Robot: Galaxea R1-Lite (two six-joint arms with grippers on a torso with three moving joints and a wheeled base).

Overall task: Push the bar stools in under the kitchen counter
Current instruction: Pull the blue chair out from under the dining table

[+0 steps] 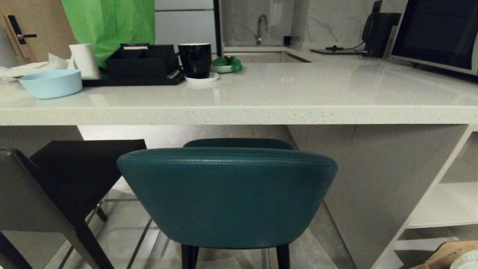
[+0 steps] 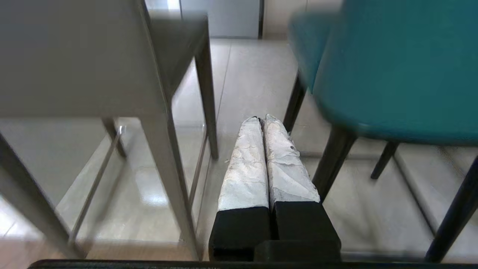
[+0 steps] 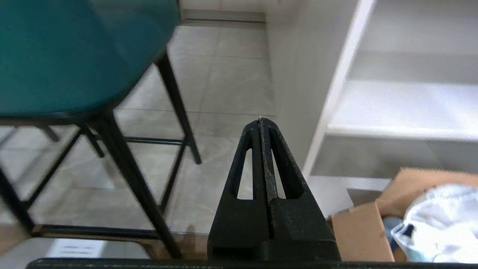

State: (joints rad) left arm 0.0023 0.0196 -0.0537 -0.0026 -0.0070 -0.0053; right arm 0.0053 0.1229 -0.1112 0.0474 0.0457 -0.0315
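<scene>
Both pincers closed, holding nothing: left gripper point(image 2: 262, 118) low between the two stools, right gripper point(image 3: 260, 120) low between teal stool and shelving point(image 3: 392, 108). Teal stool point(image 1: 227, 194) stands before the kitchen counter point(image 1: 239, 114), back outside the slab edge, seat partly under. Dark stool point(image 1: 56, 186) to its left, turned askew. On the counter: black mug point(image 1: 194, 59), pale blue bowl point(image 1: 51, 83), black tray point(image 1: 142, 61).
</scene>
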